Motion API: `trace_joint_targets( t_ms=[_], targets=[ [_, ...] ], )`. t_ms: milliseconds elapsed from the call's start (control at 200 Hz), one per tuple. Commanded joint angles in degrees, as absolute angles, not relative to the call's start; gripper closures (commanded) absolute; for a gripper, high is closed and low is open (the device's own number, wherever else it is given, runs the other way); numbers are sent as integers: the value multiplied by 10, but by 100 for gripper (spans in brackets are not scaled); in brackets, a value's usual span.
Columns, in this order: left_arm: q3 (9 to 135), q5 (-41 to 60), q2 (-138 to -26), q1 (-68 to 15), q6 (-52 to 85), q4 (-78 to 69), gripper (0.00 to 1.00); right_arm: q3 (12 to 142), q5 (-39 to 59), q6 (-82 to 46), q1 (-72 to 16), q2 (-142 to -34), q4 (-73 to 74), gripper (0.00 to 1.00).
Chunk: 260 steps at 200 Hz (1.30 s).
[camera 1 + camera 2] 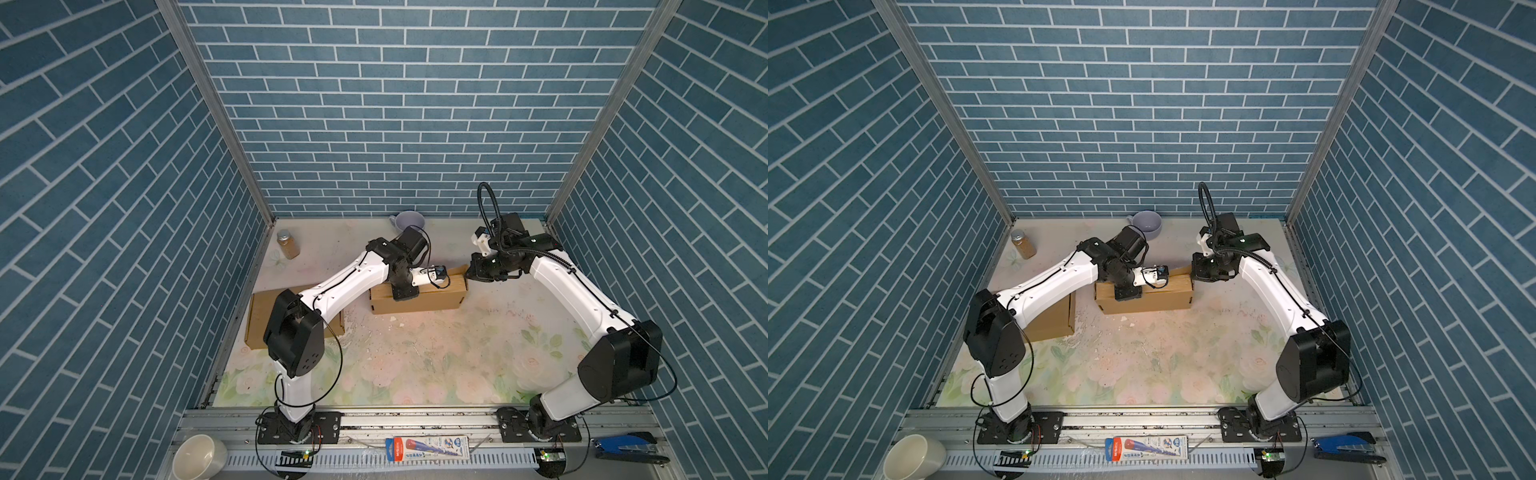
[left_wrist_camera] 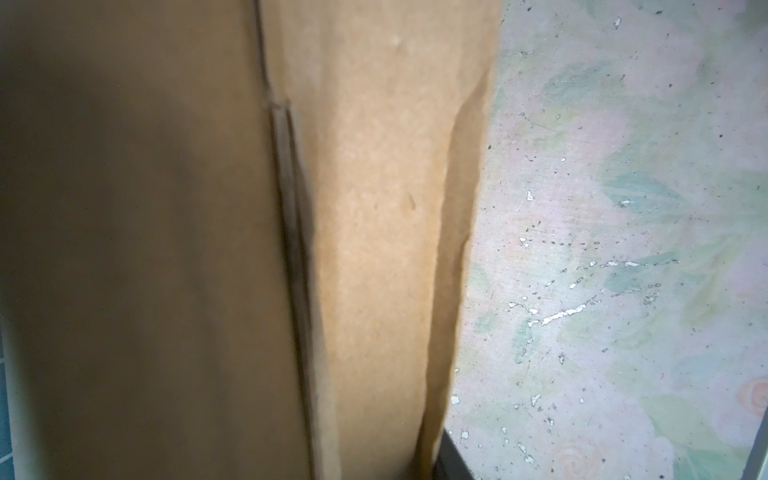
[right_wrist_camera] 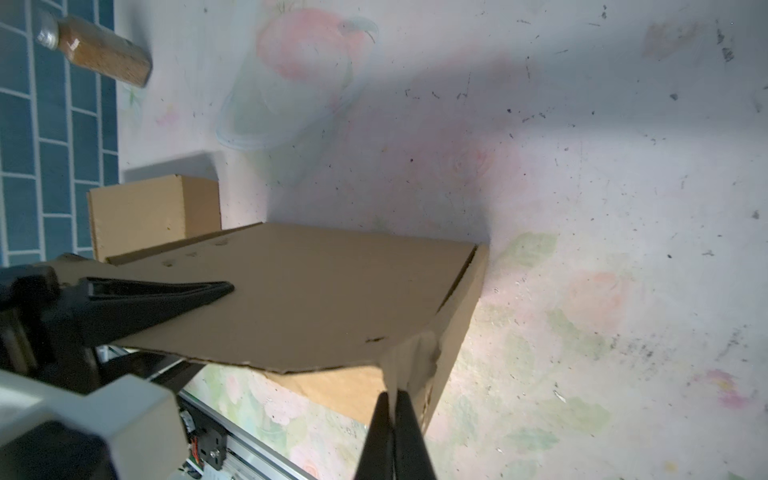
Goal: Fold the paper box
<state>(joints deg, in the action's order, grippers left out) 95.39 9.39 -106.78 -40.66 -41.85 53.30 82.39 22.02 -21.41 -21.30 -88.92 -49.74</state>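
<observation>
The paper box (image 1: 419,300) (image 1: 1148,300) is a brown cardboard carton on the flowered table, mid-back in both top views. My left gripper (image 1: 405,294) (image 1: 1127,293) comes down over the box's left part and is shut on the lid. One finger (image 3: 166,291) lies flat on the lid (image 3: 316,291), and in the left wrist view cardboard (image 2: 374,249) runs into the jaws beside a dark finger (image 2: 451,459). My right gripper (image 3: 392,401) (image 1: 469,272) is shut on a crumpled flap (image 3: 415,357) at the box's right end.
A second cardboard box (image 1: 257,320) (image 3: 137,216) lies at the left under my left arm. A spice jar (image 1: 288,244) and a purple cup (image 1: 409,222) stand at the back. A white bowl (image 1: 199,457), a toothbrush pack (image 1: 428,449) and a blue stapler (image 1: 627,446) sit on the front rail.
</observation>
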Motion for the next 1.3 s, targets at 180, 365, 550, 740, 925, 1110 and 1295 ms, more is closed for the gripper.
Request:
trace_joint_targets(
  t_ms=[180,365,550,740,925,1110,1295],
  targets=[
    [923,131,-1115,-407,-410,554,70,774,277,-250,-199,-858,-444,100],
    [928,133,-1120,-407,-409,555,70,751,318,-276,-185,-846,-416,100],
    [929,134,-1121,-407,-407,557,71,734,362,-310,-167,-847,-375,100],
    [927,133,-1121,-407,-406,557,71,724,346,-292,-157,-850,-393,100],
    [935,134,-1129,-407,-407,561,72,711,335,-274,-146,-843,-410,100],
    [936,135,-1131,-407,-407,562,72,730,265,-236,-154,-846,-458,99],
    [939,134,-1133,-407,-404,563,72,765,236,-227,-175,-860,-475,94]
  ],
)
